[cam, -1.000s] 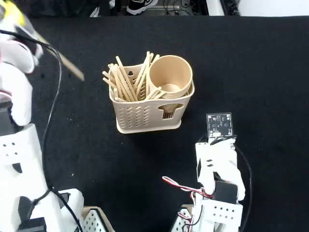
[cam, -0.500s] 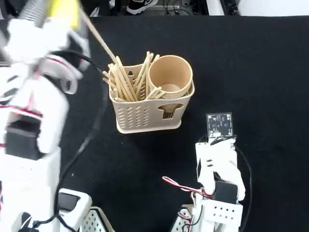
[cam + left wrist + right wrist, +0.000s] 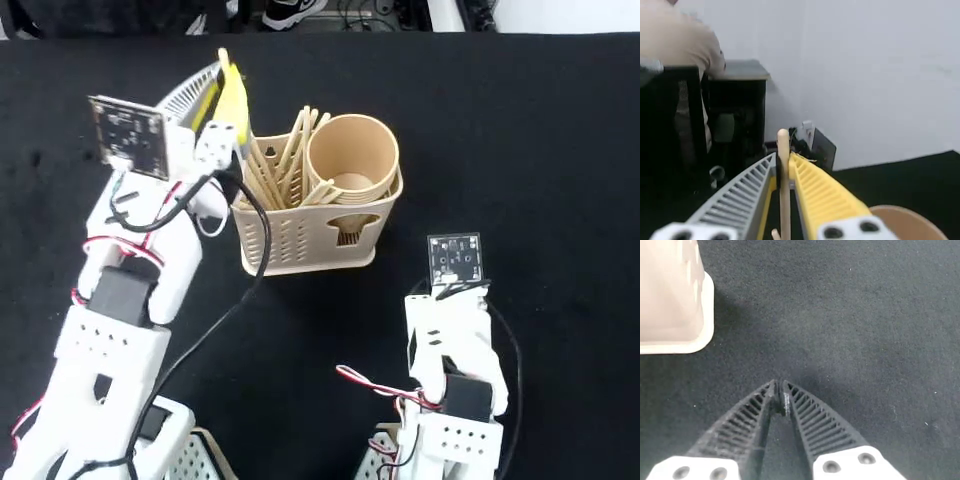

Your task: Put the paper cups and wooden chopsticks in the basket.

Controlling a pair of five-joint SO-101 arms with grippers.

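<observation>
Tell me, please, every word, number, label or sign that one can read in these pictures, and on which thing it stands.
No text can be read anywhere.
Circuit board on the left arm's wrist: marks too small to read.
Circuit board on the right arm's wrist: marks too small to read.
Basket, paper cup, chopsticks: no print visible.
Chopstick in the left arm's jaws: bare wood, no print.
</observation>
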